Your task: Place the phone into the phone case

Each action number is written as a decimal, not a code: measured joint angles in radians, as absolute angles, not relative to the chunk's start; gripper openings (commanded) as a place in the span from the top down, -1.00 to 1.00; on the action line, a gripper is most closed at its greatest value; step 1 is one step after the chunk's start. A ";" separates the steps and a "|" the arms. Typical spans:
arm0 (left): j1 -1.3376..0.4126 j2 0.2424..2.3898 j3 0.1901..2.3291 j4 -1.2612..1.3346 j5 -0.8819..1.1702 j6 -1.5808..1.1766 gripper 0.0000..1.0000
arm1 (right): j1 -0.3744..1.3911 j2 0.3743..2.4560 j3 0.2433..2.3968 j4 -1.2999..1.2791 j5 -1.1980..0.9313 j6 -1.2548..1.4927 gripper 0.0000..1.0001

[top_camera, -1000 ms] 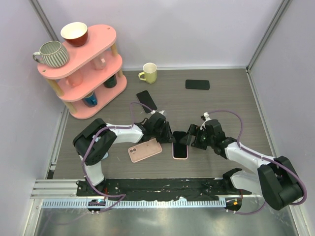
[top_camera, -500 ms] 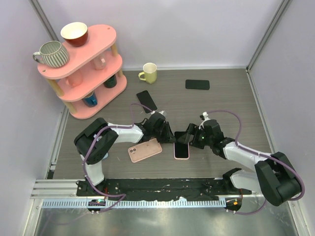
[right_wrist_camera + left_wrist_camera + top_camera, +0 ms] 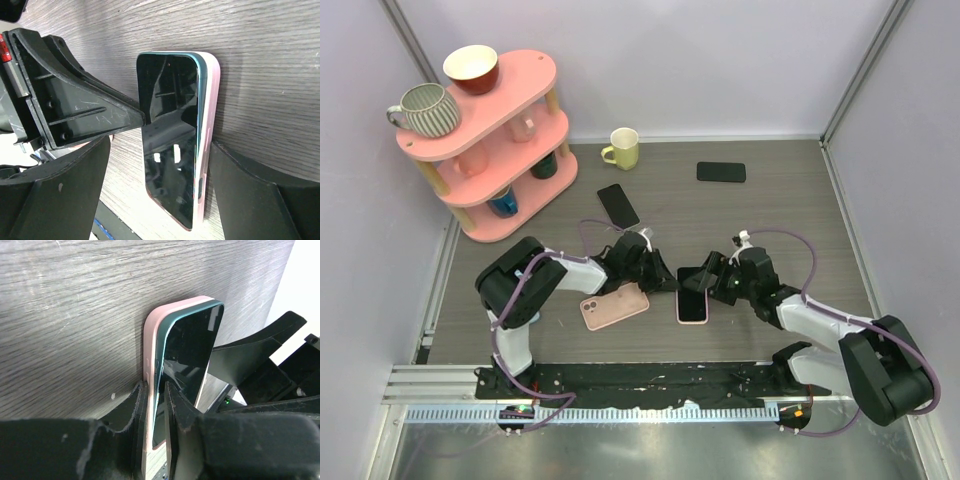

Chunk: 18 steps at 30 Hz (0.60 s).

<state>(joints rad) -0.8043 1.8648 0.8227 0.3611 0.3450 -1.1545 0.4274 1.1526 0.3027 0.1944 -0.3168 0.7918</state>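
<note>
- Step in hand: seating the phone [image 3: 167, 140] in the pink phone case [image 3: 214, 100]. Both lie on the grey table [image 3: 770, 210], between the two arms.
- The phone rests inside the case, screen up. Its teal side shows above the pink rim along one long edge, so it looks not fully pressed in.
- Left gripper [image 3: 156, 395]: jaws clenched narrow, pinching phone and case together at one long edge.
- Right gripper [image 3: 160, 147]: jaws spread wide, at the other long edge, grasping nothing.
- The next move likely calls for pressing the raised edge down until it snaps in, without letting the case slide.
</note>
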 measured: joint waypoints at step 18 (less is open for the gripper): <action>-0.813 1.896 0.820 0.429 0.380 -1.172 0.68 | 0.431 1.130 0.272 0.128 -0.311 0.728 0.50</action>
<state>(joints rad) -0.8127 1.8961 0.8204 0.4294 0.3798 -1.1717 0.4313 1.1297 0.2718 0.1276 -0.3115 0.7284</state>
